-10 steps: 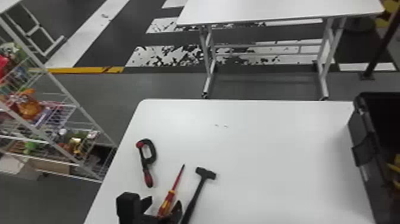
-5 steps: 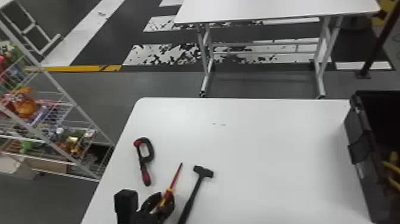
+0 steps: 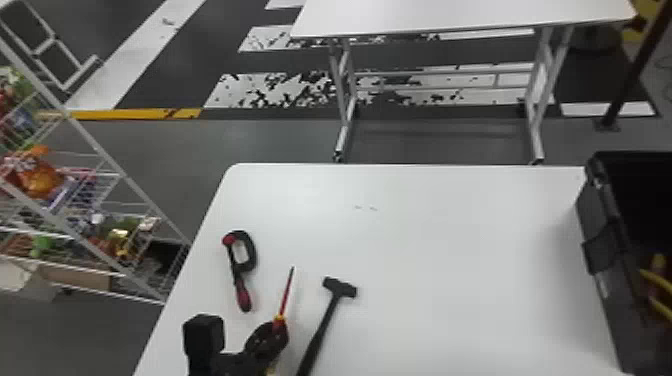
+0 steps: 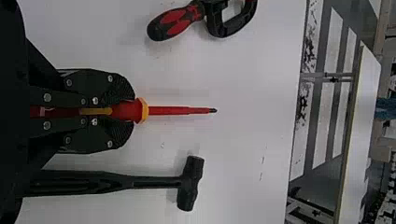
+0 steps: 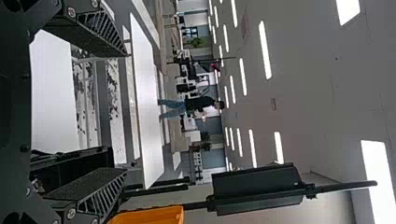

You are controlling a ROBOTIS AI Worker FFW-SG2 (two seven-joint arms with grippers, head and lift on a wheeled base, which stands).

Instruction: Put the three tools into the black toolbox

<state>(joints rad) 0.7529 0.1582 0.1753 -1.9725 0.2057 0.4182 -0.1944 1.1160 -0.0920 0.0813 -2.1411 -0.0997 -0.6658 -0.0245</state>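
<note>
In the head view my left gripper is low on the white table, around the handle of the red screwdriver. The left wrist view has the left gripper shut on the screwdriver, its shaft pointing away from the fingers. The hammer lies just right of it, and the black-and-red clamp lies to its left and farther back. At the right edge stands the black toolbox with yellow items inside. In the right wrist view my right gripper is open, with nothing between its fingers.
A wire shelf with assorted goods stands left of the table. Beyond its far edge is a second white table. An orange container appears near the right gripper.
The left gripper has closed around the screwdriver handle. The head view has shifted slightly, and the screwdriver has turned slightly, while the clamp and hammer keep their places on the table.
</note>
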